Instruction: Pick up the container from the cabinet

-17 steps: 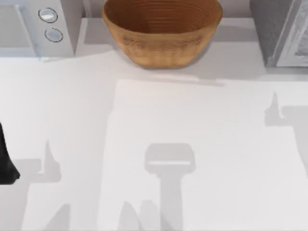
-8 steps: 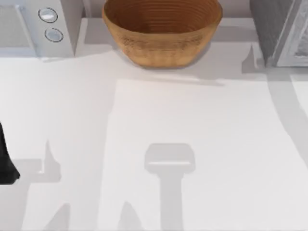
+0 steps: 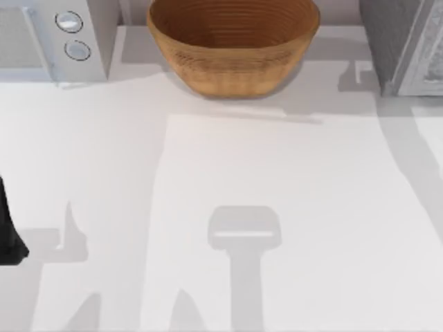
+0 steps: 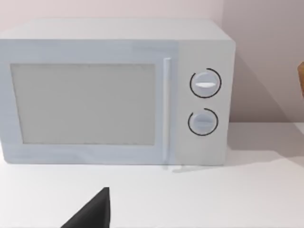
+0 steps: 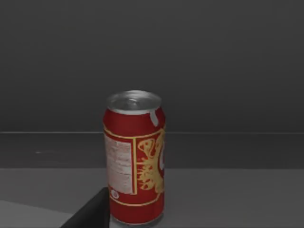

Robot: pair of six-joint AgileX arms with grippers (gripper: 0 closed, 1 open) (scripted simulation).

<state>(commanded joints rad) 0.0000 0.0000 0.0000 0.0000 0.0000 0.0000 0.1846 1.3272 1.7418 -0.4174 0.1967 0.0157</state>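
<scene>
An upright red aluminium drink can with yellow print [image 5: 135, 156] stands on the dark grey cabinet shelf [image 5: 228, 194], just ahead of the right gripper [image 5: 90, 211]. The left gripper [image 4: 90, 211] sits parked at the table's left edge, facing a white microwave oven [image 4: 114, 92]; a woven wooden bowl [image 3: 234, 45] stands at the back. Whether either gripper's fingers are spread or closed, I cannot tell.
</scene>
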